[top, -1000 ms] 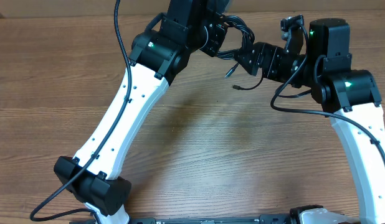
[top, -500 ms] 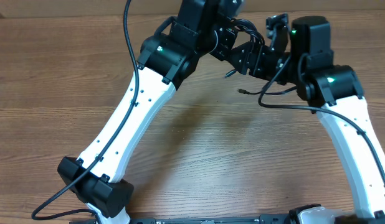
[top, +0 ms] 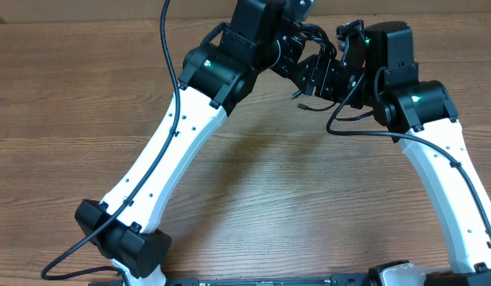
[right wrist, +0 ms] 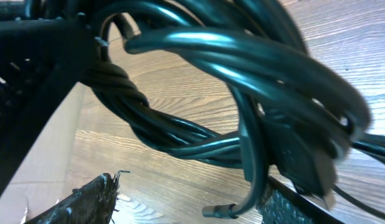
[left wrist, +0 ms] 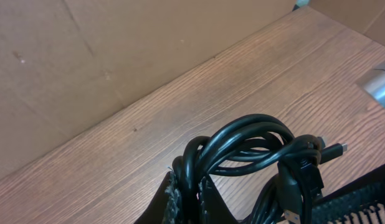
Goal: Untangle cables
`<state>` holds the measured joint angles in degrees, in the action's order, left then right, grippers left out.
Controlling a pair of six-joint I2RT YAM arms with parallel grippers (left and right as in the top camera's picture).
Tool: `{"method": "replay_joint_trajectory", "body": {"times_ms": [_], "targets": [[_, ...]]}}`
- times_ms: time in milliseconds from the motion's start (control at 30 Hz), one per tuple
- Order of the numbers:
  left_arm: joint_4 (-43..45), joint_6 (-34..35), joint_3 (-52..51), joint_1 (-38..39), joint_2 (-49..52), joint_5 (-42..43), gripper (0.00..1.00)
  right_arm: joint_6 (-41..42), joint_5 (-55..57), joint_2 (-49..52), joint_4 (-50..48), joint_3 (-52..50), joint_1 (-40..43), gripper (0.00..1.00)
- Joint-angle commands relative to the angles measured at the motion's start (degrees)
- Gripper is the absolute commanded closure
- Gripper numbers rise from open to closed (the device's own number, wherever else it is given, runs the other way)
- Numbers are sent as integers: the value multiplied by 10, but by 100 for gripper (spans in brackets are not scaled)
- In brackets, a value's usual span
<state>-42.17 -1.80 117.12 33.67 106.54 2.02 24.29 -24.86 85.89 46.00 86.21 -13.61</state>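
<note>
- Location: the cables (top: 311, 33) hang as one tangled coil above the far edge of the table (top: 253, 175), between the two wrists and lifted clear of the wood.
- Left gripper (left wrist: 187, 190): clamped tight on the coil, several strands pinched together at its lower rim.
- Right gripper (right wrist: 186, 205): jaws apart, set around hanging strands. One finger shows clear wood between it and the cord, so nothing is pinched.
- Handling, judged: thin, light, limp cord with a smooth, glossy jacket. It holds its curl and springs back into loops. Probably slippery under a light pinch.
- A twisted knot of strands (right wrist: 118, 84) binds the coil; pulling hard there likely tightens it.
- Hold point, judged: take a single strand just behind a free plug end (left wrist: 334, 151), where one cord leaves the bundle.
- Risk: grabbing two strands together drags the whole coil.
</note>
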Motion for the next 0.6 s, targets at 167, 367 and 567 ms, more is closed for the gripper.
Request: {"method": "replay_joint_trajectory", "body": {"times_ms": [167, 367, 567], "targets": [[4, 1, 13, 3, 3, -23, 95, -7, 62, -3, -3, 15, -2, 28], [3, 1, 13, 3, 3, -40, 96, -7, 75, -3, -3, 15, -2, 30], [2, 1, 13, 6, 3, -38, 96, -7, 75, -3, -7, 15, -2, 50]]}}
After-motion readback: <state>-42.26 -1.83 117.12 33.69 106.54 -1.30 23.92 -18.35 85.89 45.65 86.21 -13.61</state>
